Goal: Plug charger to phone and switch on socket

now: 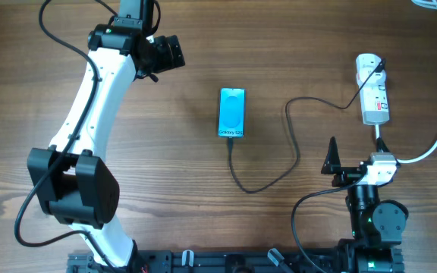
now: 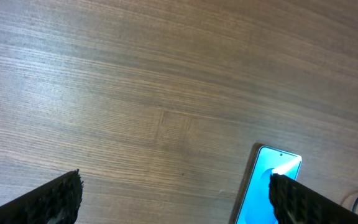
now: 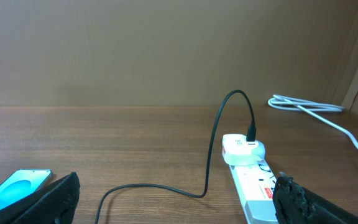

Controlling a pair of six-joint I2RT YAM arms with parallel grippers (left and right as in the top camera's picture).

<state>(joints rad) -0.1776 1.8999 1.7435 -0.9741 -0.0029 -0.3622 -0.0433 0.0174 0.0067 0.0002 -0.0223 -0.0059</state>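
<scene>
The phone lies flat mid-table with its teal screen up; it also shows in the left wrist view and the right wrist view. The charger cable runs from the phone's bottom edge in a loop to a white adapter seated in the socket, a white power strip also seen in the right wrist view. My left gripper is open and empty, left of the phone. My right gripper is open and empty, just short of the socket.
The socket's thick white cord curves off to the right edge and up the table's right side. The left arm stretches across the left half of the wooden table. The right arm's base sits at the front right.
</scene>
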